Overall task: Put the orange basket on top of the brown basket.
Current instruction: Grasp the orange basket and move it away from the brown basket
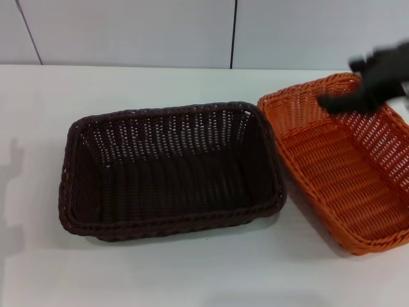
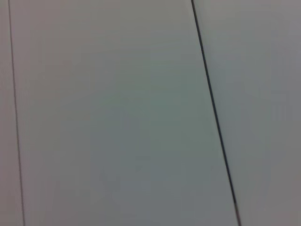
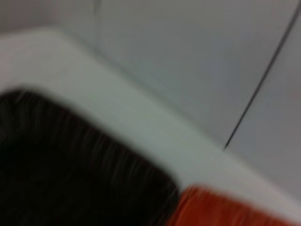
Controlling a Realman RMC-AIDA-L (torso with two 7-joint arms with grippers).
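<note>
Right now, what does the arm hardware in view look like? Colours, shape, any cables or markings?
Only the right gripper shows, in the head view: matte black, chunky and angular, tapering to dark fingers. It is motion-blurred, and no cables, labels or markings can be made out. A small pale patch sits at its outer edge. The left arm appears in no view.

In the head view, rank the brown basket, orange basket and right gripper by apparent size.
1. Brown basket, largest.
2. Orange basket, cut off at the frame's edge, so possibly equal.
3. Right gripper, smallest, blurred.
</note>
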